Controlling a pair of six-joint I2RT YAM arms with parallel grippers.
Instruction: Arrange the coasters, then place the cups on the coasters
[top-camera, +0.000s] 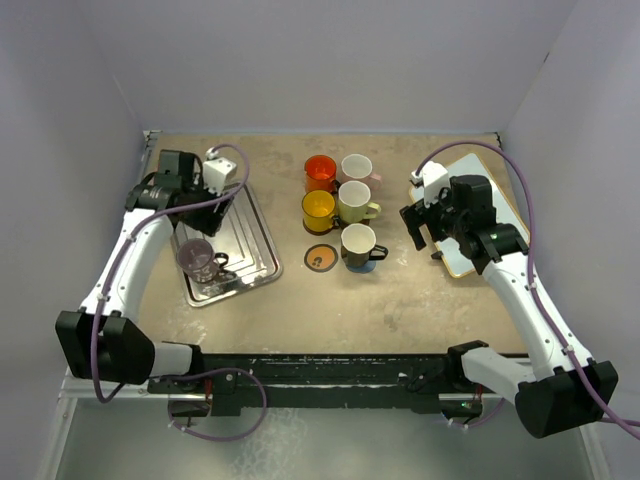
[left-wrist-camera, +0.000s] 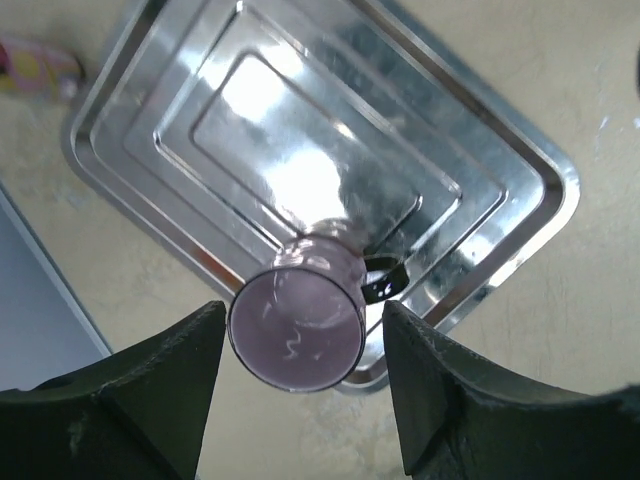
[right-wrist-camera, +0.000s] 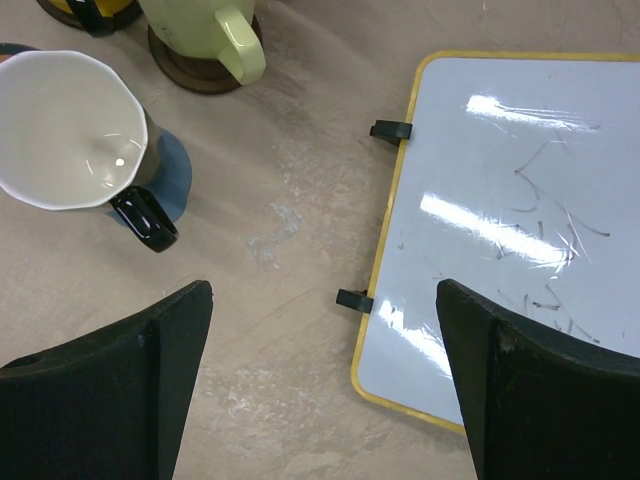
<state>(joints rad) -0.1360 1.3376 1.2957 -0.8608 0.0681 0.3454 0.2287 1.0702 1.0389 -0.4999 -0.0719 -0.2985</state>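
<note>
Seen from above, five cups stand in two columns at mid-table (top-camera: 420, 300): red-orange (top-camera: 320, 170) and pink (top-camera: 357, 170) at the back, yellow (top-camera: 318, 208) and cream-green (top-camera: 355, 202) next, and the black cup (top-camera: 358, 242) at the front right. Beside it, an orange coaster with a black rim (top-camera: 320, 257) lies bare. The sixth, a purplish glass cup (top-camera: 197, 258), stands upright on the near-left part of a silver tray (top-camera: 250, 265) on the left. Only the left wrist camera shows how the left gripper (left-wrist-camera: 300, 320) meets it. The two dark fingers (left-wrist-camera: 180, 370) are spread to either side of the cup's rim, with a sliver of gap on each side, gripping nothing. The glass is translucent and tinted lilac, with its open mouth facing the lens, a dark handle (left-wrist-camera: 385, 280) on the right, and the base close to the tray's edge. That camera also catches a blurred pink-and-yellow object (left-wrist-camera: 35, 70) just beyond the tray's corner, unseen from above. The right wrist camera adds detail from the other side. The black cup's white inside and black handle are clear, it sits on a grey-blue coaster (right-wrist-camera: 175, 180), and the cream-green cup sits on a dark brown coaster (right-wrist-camera: 190, 75). The right gripper (right-wrist-camera: 325, 300) hangs wide open over bare table, between the black cup and a yellow-edged whiteboard (right-wrist-camera: 520, 200).
</note>
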